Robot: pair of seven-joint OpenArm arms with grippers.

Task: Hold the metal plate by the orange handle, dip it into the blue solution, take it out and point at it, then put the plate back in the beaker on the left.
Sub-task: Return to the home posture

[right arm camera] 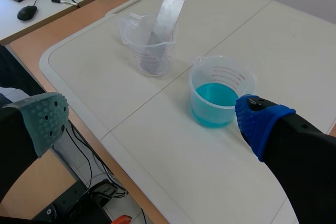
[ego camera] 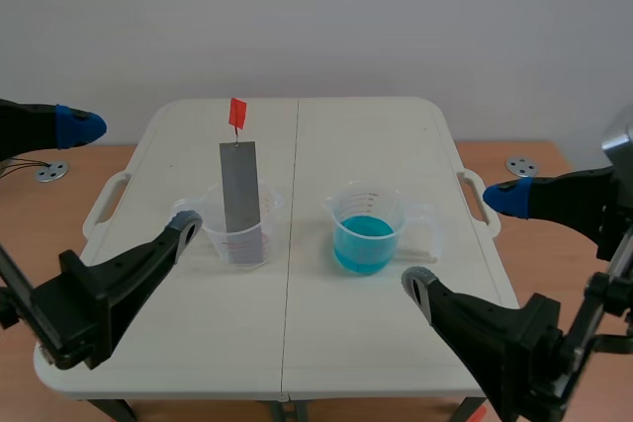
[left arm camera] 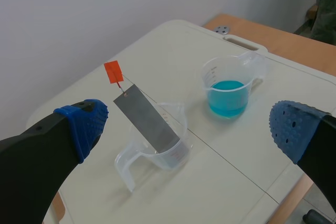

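Left beaker (ego camera: 240,239): metal plate (ego camera: 238,185), orange handle (ego camera: 237,112) up.
Right beaker (ego camera: 368,229): blue solution (ego camera: 364,242).
Left gripper (left arm camera: 191,125): spread.
Right gripper (right arm camera: 152,119): spread.

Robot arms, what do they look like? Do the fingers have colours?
Both arms are black and chunky. The left gripper and the right gripper each have two thick black fingers tipped with soft dotted pads. The left one's pads look blue. The right one has a blue pad and a grey-green pad.
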